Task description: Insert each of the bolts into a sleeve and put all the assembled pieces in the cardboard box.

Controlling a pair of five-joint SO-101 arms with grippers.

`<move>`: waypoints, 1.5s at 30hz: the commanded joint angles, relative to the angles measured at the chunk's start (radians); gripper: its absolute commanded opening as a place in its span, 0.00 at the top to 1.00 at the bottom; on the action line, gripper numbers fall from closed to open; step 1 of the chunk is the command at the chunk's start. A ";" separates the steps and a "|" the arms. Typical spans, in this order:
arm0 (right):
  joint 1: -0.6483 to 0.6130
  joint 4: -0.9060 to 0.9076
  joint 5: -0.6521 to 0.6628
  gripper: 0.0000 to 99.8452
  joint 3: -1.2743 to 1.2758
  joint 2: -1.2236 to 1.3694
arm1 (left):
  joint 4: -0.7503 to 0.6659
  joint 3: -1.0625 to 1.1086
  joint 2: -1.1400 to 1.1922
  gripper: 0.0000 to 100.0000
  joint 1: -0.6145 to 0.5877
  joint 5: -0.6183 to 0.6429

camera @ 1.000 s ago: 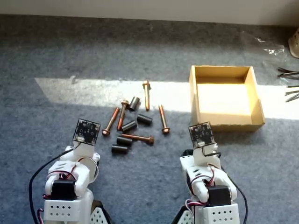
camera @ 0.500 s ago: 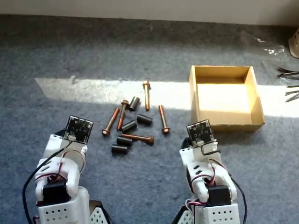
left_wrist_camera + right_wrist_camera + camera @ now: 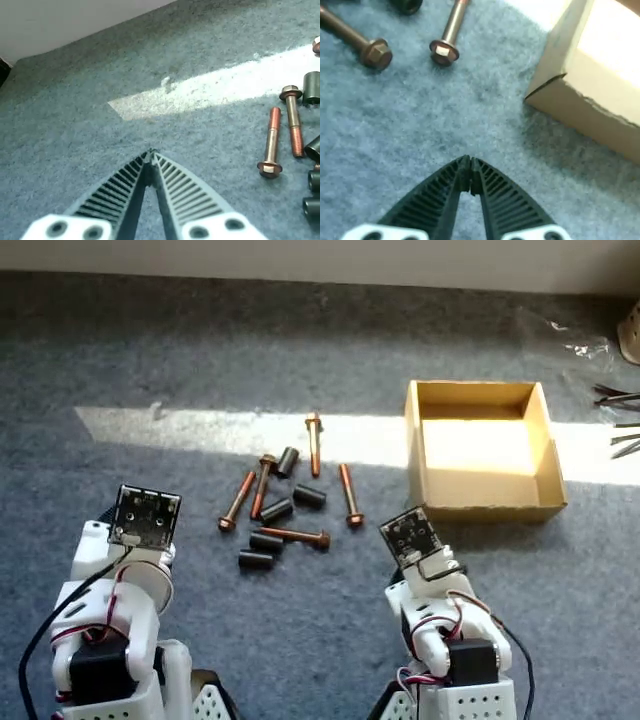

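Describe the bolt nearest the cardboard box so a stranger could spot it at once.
Find the open cardboard box on the carpet's right side. Left of it lies a scatter of copper bolts and dark sleeves. The bolt is the one on the scatter's box-side edge, lying alone, head toward the arms.

White arms [image 3: 105, 590], black ribbed hands [image 3: 150, 155]

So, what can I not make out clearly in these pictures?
- Left wrist view: the sleeves are cut off by the picture's edge, so their number is unclear.
- Right wrist view: the cardboard box runs past the edge, and most of it lies outside the picture.
- High view: the dark tools at the right edge are cut off and too small to identify.
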 commanded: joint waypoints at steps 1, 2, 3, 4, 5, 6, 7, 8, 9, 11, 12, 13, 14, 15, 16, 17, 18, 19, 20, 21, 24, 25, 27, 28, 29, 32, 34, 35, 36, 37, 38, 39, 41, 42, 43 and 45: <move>-0.007 0.050 0.055 0.99 -0.105 0.005 | 0.002 -0.157 0.191 0.99 0.015 0.009; -0.007 0.064 0.055 0.99 -0.120 0.005 | 0.002 -0.194 0.248 0.99 0.016 0.009; -0.007 0.070 0.055 0.99 -0.139 0.007 | 0.002 -0.229 0.303 0.99 0.016 0.009; -0.007 0.071 0.055 0.99 -0.157 0.007 | 0.002 -0.260 0.358 0.99 0.016 0.011; -0.007 0.074 0.055 0.99 -0.174 0.007 | 0.002 -0.286 0.409 0.99 0.018 0.011; -0.007 0.074 0.055 0.99 -0.191 0.007 | 0.002 -0.306 0.458 0.99 0.028 0.011; -0.007 0.074 0.055 0.99 -0.208 0.008 | 0.002 -0.320 0.506 0.99 0.042 0.011; -0.007 0.076 0.055 0.99 -0.226 0.008 | 0.002 -0.326 0.549 0.99 0.059 0.011; -0.007 0.076 0.046 0.99 -0.246 0.008 | 0.002 -0.326 0.588 0.99 0.079 0.012; -0.007 0.076 0.028 0.99 -0.283 0.033 | 0.000 -0.326 0.661 0.99 0.119 0.023; -0.007 0.076 0.018 0.99 -0.305 0.065 | -0.003 -0.326 0.690 0.99 0.137 0.048; -0.007 0.076 0.011 0.99 -0.328 0.111 | -0.005 -0.326 0.716 0.99 0.151 0.077; -0.007 0.076 0.009 0.99 -0.357 0.176 | -0.006 -0.326 0.737 0.99 0.163 0.106; -0.007 0.076 0.009 0.99 -0.389 0.249 | -0.011 -0.328 0.756 0.99 0.177 0.132; -0.007 0.076 0.011 0.99 -0.429 0.323 | -0.025 -0.326 0.766 0.99 0.191 0.147; -0.007 0.076 0.012 0.99 -0.470 0.401 | -0.037 -0.321 0.777 0.99 0.205 0.160; -0.007 0.076 0.014 0.99 -0.515 0.483 | -0.043 -0.320 0.788 0.99 0.216 0.169; -0.007 0.076 0.014 0.99 -0.562 0.561 | -0.048 -0.318 0.796 0.99 0.222 0.173; -0.007 0.076 0.014 0.99 -0.608 0.636 | -0.049 -0.315 0.799 0.99 0.225 0.172; -0.008 0.076 0.014 0.99 -0.654 0.705 | -0.055 -0.309 0.802 0.99 0.225 0.172; -0.013 0.070 0.012 0.99 -0.774 0.903 | -0.094 -0.278 0.808 0.99 0.223 0.172; -0.013 0.068 0.009 0.99 -0.809 0.963 | -0.109 -0.263 0.808 0.99 0.223 0.172; -0.013 0.068 0.009 0.99 -0.872 1.070 | -0.144 -0.237 0.805 0.99 0.222 0.172; -0.013 0.070 0.009 0.99 -0.901 1.124 | -0.160 -0.223 0.803 0.99 0.222 0.172; -0.013 0.076 0.009 0.99 -0.934 1.175 | -0.170 -0.213 0.803 0.99 0.222 0.173; -0.015 0.076 0.009 0.99 -1.017 1.310 | -0.199 -0.191 0.802 0.99 0.196 0.173; -0.035 0.079 0.011 0.99 -1.069 1.388 | -0.213 -0.188 0.802 0.99 0.151 0.175; -0.054 0.093 0.014 0.99 -1.095 1.428 | -0.216 -0.188 0.802 0.99 0.127 0.178; -0.082 0.113 0.014 0.99 -1.122 1.465 | -0.218 -0.188 0.802 0.99 0.110 0.199; -0.119 0.136 0.014 0.99 -1.155 1.503 | -0.219 -0.188 0.802 0.99 0.091 0.232; -0.157 0.159 0.014 0.99 -1.188 1.540 | -0.219 -0.186 0.802 0.99 0.079 0.259; -0.193 0.176 0.014 0.99 -1.224 1.570 | -0.219 -0.186 0.802 0.99 0.070 0.276; -0.245 0.188 0.009 0.99 -1.296 1.623 | -0.219 -0.182 0.802 0.99 0.062 0.279; -0.265 0.188 0.012 0.99 -1.326 1.641 | -0.222 -0.168 0.802 0.99 0.064 0.279; -0.277 0.188 0.012 0.99 -1.354 1.653 | -0.235 -0.153 0.800 0.99 0.064 0.279; -0.295 0.188 0.015 0.99 -1.397 1.669 | -0.262 -0.125 0.800 0.99 0.062 0.279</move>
